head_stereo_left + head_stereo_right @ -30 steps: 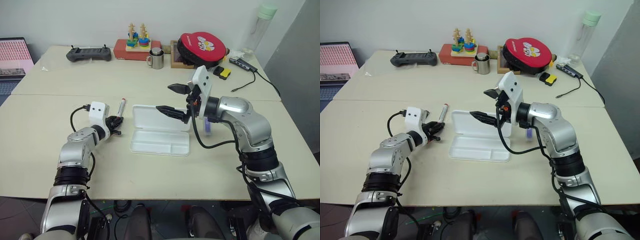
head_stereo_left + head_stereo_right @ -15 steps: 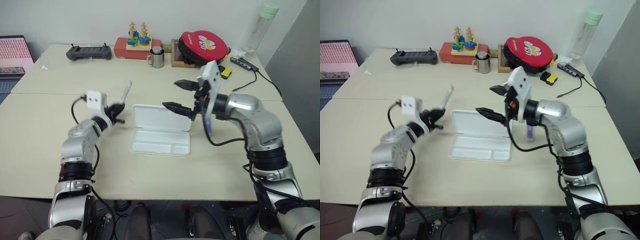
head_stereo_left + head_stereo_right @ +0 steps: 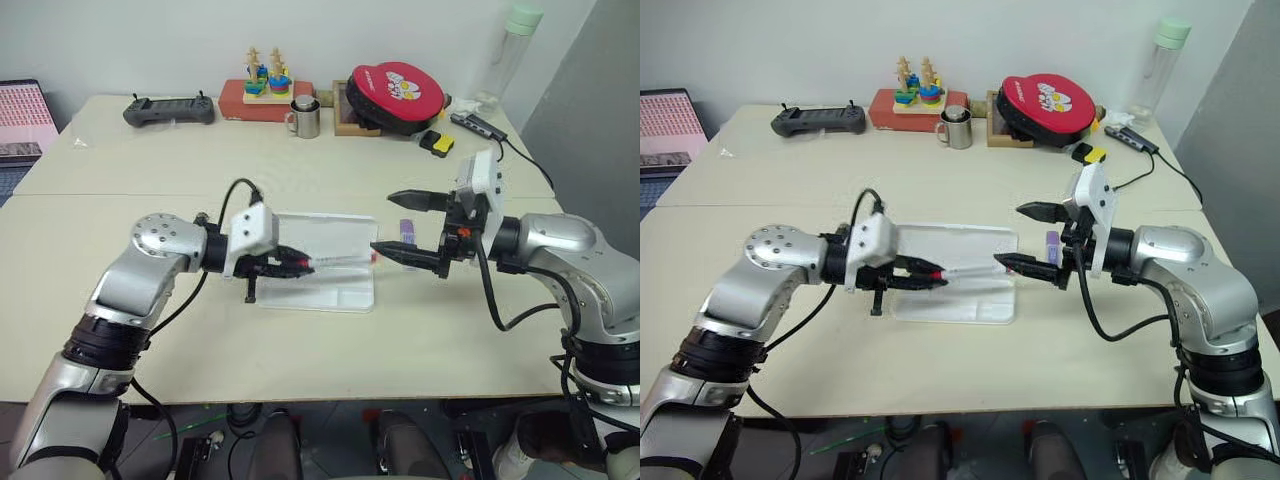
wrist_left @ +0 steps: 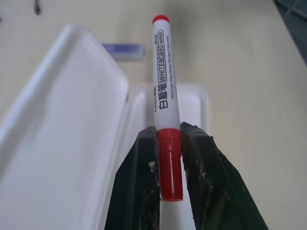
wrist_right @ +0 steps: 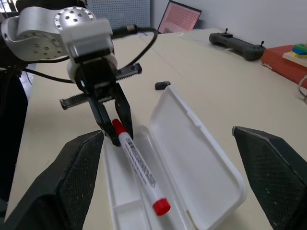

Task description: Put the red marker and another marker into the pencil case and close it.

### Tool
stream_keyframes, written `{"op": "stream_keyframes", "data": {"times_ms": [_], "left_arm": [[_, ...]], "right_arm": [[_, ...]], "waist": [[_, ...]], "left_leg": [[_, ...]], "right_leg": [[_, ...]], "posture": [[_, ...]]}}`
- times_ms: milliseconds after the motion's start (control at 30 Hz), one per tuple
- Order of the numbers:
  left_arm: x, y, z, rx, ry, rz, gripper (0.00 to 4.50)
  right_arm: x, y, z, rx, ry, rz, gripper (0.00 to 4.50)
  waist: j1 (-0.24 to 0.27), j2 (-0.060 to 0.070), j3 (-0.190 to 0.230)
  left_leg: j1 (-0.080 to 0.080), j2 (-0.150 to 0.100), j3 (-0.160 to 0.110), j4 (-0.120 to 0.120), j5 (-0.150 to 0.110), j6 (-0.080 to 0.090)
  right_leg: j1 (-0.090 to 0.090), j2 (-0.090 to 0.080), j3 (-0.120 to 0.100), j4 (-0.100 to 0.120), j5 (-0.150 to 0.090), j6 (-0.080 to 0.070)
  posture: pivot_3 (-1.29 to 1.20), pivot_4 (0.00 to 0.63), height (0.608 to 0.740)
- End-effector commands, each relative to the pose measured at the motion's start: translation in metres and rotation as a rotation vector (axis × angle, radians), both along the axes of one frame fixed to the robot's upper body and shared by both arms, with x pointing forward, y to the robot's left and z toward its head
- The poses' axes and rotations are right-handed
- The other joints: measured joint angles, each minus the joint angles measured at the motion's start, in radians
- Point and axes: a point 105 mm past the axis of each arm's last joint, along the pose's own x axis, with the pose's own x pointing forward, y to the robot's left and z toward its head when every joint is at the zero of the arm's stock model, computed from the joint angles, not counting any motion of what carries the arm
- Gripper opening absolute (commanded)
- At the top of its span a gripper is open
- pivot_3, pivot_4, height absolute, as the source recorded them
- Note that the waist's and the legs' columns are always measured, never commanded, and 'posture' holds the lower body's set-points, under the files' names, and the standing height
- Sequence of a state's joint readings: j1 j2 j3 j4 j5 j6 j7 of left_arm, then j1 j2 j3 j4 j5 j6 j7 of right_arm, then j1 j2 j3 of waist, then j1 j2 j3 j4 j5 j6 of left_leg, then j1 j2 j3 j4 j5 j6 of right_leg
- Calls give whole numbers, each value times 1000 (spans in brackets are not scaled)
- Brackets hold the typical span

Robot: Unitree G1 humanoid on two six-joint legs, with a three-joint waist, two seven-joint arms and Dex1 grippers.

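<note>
red marker (image 3: 335, 261) now lengthwise over case (image 3: 330, 296) (level)

bg items: controller (image 3: 168, 109) | steel mug (image 3: 305, 118) | red pouch (image 3: 396, 94) | bottle (image 3: 509, 52)

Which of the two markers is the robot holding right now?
The red marker: the left gripper is shut on its red cap, holding it over the open pencil case. The purple marker lies on the table beyond the case, untouched.
</note>
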State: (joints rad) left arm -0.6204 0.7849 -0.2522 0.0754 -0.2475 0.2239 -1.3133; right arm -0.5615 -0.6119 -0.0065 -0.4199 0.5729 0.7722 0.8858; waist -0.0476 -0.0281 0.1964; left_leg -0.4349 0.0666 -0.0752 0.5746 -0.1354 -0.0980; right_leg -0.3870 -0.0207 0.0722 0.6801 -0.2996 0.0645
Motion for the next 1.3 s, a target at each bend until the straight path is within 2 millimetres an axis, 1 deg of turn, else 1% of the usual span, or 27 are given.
{"op": "stream_keyframes", "data": {"times_ms": [33, 67, 133, 233, 267, 367, 433, 500, 533, 700, 767, 800, 833, 867, 900, 933, 967, 1033, 1100, 1167, 1300], "left_arm": [[15, 2, -4, 110, -93, -29, 397], [19, 3, -7, 136, -110, -33, 397], [24, 0, -6, 105, -103, -27, 397], [26, 1, -7, 109, -113, -40, 397], [29, 2, -8, 122, -127, -33, 397], [30, 2, -8, 112, -96, -36, 397], [29, 5, -11, 125, -84, -39, 1097], [30, 10, -15, 151, -80, -25, 1363], [31, 12, -16, 158, -78, -18, 1595], [27, 5, -9, 98, -67, -28, 2475], [26, -1, 1, 38, -78, -34, 2853], [26, -11, 15, -60, -78, -30, 3046], [25, -17, 24, -128, -75, -29, 3334], [24, -21, 29, -169, -70, -28, 3482], [20, -29, 39, -249, -47, -36, 3719], [14, -36, 46, -309, -25, -46, 3916], [11, -41, 49, -348, -12, -46, 4158], [11, -46, 51, -384, -7, -21, 4452], [12, -49, 52, -404, -1, 4, 4452], [12, -54, 53, -420, 4, 10, 4452], [13, -59, 53, -437, 5, 22, 4452]], "right_arm": [[-6, 5, -1, -15, -26, -8, 4500], [-6, 5, -3, -16, -23, -16, 4500], [-7, 3, -5, -21, -19, -29, 4500], [-8, 3, -6, -19, -16, -35, 4500], [-9, 3, -7, -17, -12, -34, 4500], [-10, 1, -12, -19, 0, -47, 4500], [-10, 1, -13, -17, 5, -51, 4500], [-11, 1, -13, -16, 7, -50, 4500], [-11, 1, -13, -16, 7, -50, 4500], [-8, 0, -13, -17, 9, -60, 4500], [1, -7, -15, -26, 13, -121, 4500], [18, -19, -19, -27, 27, -242, 4500], [29, -28, -22, -28, 37, -327, 4500], [36, -34, -23, -29, 44, -379, 4500], [47, -44, -29, -29, 71, -481, 4500], [59, -53, -39, -35, 113, -594, 4500], [65, -57, -49, -33, 154, -670, 4500], [73, -58, -64, -46, 182, -777, 4500], [77, -58, -77, -72, 186, -851, 4500], [79, -52, -89, -76, 226, -896, 4500], [78, -41, -103, -92, 265, -909, 4500]], "waist": [[0, 0, 0], [0, 0, 0], [0, 0, 0], [0, 0, 0], [0, 0, 0], [0, 0, 0], [0, 0, 0], [0, 0, 0], [-1, 0, 0], [-1, 0, 0], [-1, 0, 0], [-1, 0, 0], [-1, 0, 0], [1, 0, 0], [2, 0, 0], [3, 0, 0], [2, 0, 0], [1, 0, 0], [-2, 0, 0], [-7, 0, 0], [-8, 0, 0]], "left_leg": [[-1, 0, 0, 0, 0, 0], [-1, 0, 0, 1, 0, 0], [-1, 0, 0, 1, 0, 0], [-2, 0, 0, 0, 0, 0], [-3, 0, 0, 0, 0, 0], [-3, 0, 0, -1, 0, 0], [-3, 0, 0, -1, 0, 0], [-3, 0, 0, -1, 0, 0], [-3, 0, 0, -1, 0, 0], [-2, 0, 0, 0, 0, 0], [-2, 0, 0, 0, 0, 0], [-2, 0, 0, 0, 0, 0], [-3, 0, 0, 0, 0, 0], [-3, 0, 0, 0, 0, 0], [-3, 0, 0, 1, 0, 0], [-3, 0, 0, 1, 0, 0], [-3, 0, 0, 1, 0, 0], [-2, 0, -1, 1, 0, 0], [-2, 0, -1, 0, 0, 0], [-2, 0, -1, 0, 0, 0], [-2, 0, -1, 0, 0, 0]], "right_leg": [[0, 0, 0, 0, 0, -1], [0, 0, 0, 0, 0, 0], [0, 0, 0, 0, 2, 3], [-1, 0, 0, 0, 1, 2], [-1, 0, 0, 0, 1, 2], [-1, 0, -1, 0, 2, 1], [-1, 0, -1, 0, 1, 1], [-1, 0, -1, 0, 1, 1], [-1, 0, -1, 0, 1, 2], [-1, 0, -1, 1, 1, 3], [-1, 0, -1, 1, 1, 3], [-1, 0, -1, 1, 1, 3], [-1, 0, -1, 1, 1, 3], [-1, 0, -1, 1, 1, 3], [0, 0, -1, 1, 1, 4], [0, 0, -1, 1, 1, 4], [0, 0, -1, 1, 1, 4], [-1, 0, -1, 1, 2, 2], [-1, 0, -1, 2, 3, 0], [-1, 0, 0, 2, 3, 0], [-1, 0, 0, 2, 3, 0]], "posture": [[0, 150, 740], [0, 150, 740], [0, 150, 740], [0, 150, 740], [0, 150, 740], [0, 150, 740], [0, 150, 740], [0, 150, 740], [0, 150, 740], [0, 150, 740], [0, 150, 740], [0, 150, 740], [0, 150, 740], [0, 150, 740], [0, 150, 740], [0, 150, 740], [0, 150, 740], [0, 150, 740], [0, 150, 740], [0, 150, 740], [0, 150, 740]]}}
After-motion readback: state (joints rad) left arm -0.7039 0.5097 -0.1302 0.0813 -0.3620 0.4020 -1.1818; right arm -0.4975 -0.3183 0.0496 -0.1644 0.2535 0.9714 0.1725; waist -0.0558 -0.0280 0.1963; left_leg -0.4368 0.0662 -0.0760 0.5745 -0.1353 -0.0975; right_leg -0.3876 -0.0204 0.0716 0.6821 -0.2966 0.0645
